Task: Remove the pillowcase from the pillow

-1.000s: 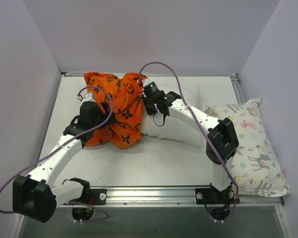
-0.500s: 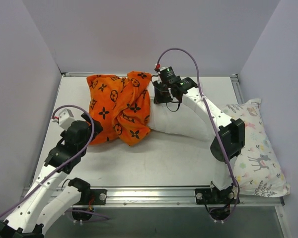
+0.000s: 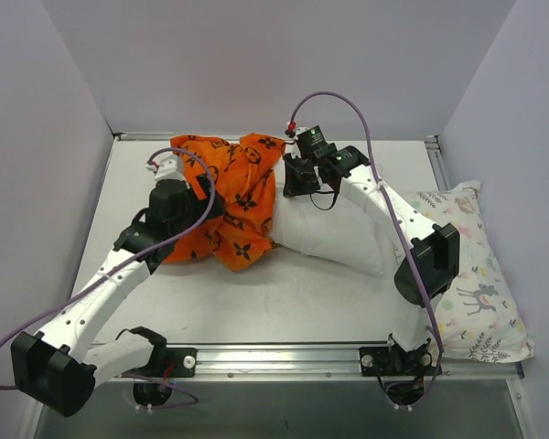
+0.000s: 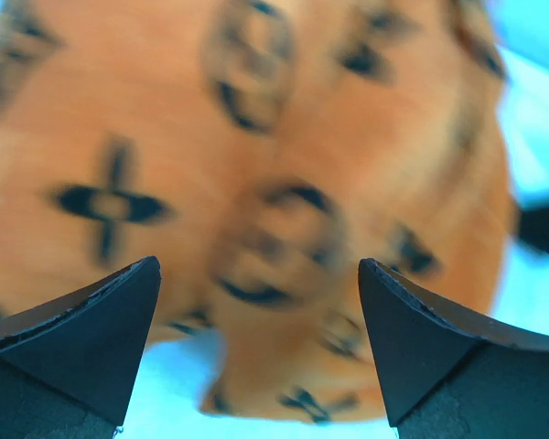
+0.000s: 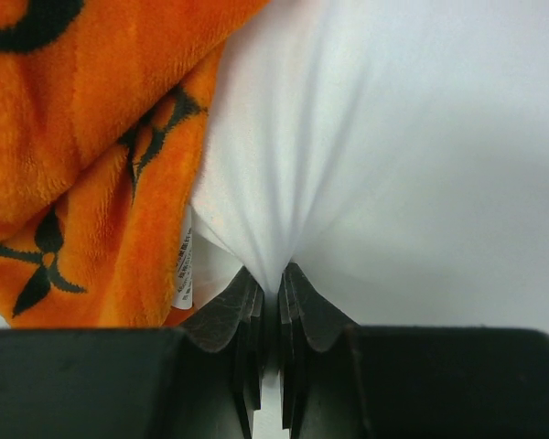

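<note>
The orange pillowcase (image 3: pixel 233 192) with black flower motifs lies bunched at the table's middle left, still covering the left end of the plain white pillow (image 3: pixel 334 229). My left gripper (image 3: pixel 201 206) sits over the pillowcase's left part, open, with the blurred orange cloth (image 4: pixel 256 210) beyond its fingertips (image 4: pixel 119 311) and nothing between them. My right gripper (image 3: pixel 297 183) is shut on a pinch of the white pillow (image 5: pixel 366 137) at its far edge, right beside the pillowcase's rim (image 5: pixel 82 165) and a small white label (image 5: pixel 185 270).
A second pillow (image 3: pixel 467 274), white with pastel animal prints, lies along the table's right edge. Grey walls close the back and both sides. Purple cables loop above both arms.
My left arm pulled back to the near left with its jaws opening, then swung in again onto the orange cloth. My right gripper carried the pinched pillow toward the back right.
</note>
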Robot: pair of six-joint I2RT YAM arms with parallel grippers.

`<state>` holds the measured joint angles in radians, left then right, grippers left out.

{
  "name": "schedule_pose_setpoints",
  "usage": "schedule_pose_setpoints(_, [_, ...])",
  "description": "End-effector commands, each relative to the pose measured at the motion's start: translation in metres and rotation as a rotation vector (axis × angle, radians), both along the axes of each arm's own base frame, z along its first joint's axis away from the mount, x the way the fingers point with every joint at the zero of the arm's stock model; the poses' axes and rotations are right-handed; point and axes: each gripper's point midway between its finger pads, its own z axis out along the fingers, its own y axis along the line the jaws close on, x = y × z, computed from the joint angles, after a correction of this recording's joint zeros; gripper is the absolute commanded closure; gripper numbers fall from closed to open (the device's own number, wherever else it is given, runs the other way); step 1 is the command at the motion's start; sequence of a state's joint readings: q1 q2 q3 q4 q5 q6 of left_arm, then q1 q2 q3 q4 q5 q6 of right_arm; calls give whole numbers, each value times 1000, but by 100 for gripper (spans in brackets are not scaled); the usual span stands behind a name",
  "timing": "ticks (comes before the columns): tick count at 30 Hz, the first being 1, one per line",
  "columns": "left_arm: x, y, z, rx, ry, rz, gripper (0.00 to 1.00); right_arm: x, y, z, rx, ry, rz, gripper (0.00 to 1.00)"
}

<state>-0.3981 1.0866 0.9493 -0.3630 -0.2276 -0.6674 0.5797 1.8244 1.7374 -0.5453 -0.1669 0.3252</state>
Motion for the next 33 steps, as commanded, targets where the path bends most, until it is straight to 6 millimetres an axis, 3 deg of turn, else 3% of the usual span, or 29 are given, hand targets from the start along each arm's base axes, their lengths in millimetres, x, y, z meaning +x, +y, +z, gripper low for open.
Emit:
schedule_pose_setpoints(1, [-14, -55, 41, 10, -144, -210, 3, -6, 8, 62, 112, -119, 16, 100])
schedule_pose_setpoints(3, [-27, -62, 28, 30, -119, -210, 3, -5, 11, 66, 122, -124, 17, 100])
schedule_pose_setpoints(4, [-42, -78, 24, 43, -114, -258, 3, -5, 11, 65, 122, -119, 18, 100])
schedule_pose_setpoints(6, [-54, -79, 6, 68, -110, -243, 2, -5, 12, 65, 123, -115, 21, 100])
schedule_pose_setpoints(7, [-64, -96, 4, 53, -130, -289, 3, -5, 13, 65, 123, -115, 21, 100])
schedule_pose_setpoints(8, [-66, -97, -10, 70, -122, -279, 2, -5, 14, 64, 122, -114, 20, 100])
schedule_pose_setpoints(10, [-68, -112, -28, 90, -100, -292, 3, -7, 15, 64, 123, -111, 23, 100])
schedule_pose_setpoints(14, [-55, -118, -57, 82, -89, -201, 3, -12, 19, 68, 118, -120, 28, 100])
schedule_pose_setpoints(15, [-50, -128, -48, 29, -136, -196, 2, -13, 20, 69, 116, -125, 32, 100])
schedule_pose_setpoints(18, [-42, -127, -61, 48, -132, -130, 3, -14, 17, 76, 116, -135, 29, 100])
schedule_pose_setpoints(21, [-34, -115, -80, 116, -98, -41, 6, -14, 16, 82, 117, -143, 33, 100])
schedule_pose_setpoints(23, [-31, -97, -89, 165, -71, 39, 39, -14, 14, 87, 117, -151, 31, 100])
schedule_pose_setpoints(25, [-30, -65, -95, 220, -32, 122, 69, -13, 11, 90, 116, -158, 25, 100])
schedule_pose_setpoints(26, [-30, -51, -99, 208, -10, 173, 100, -12, 6, 95, 119, -167, 16, 100])
schedule_pose_setpoints(27, [-32, -17, -107, 245, 48, 258, 100, -11, 3, 96, 120, -171, 10, 100])
schedule_pose_setpoints(28, [-33, -2, -99, 211, 39, 306, 100, -9, 0, 99, 121, -175, 5, 100])
schedule_pose_setpoints(30, [-46, 36, -107, 244, 70, 386, 100, -4, -10, 103, 125, -180, -15, 100])
schedule_pose_setpoints(31, [-49, 61, -91, 220, 32, 474, 100, -1, -14, 105, 126, -182, -22, 100])
schedule_pose_setpoints(33, [-64, 93, -87, 255, 58, 554, 100, 6, -22, 110, 147, -180, -48, 100])
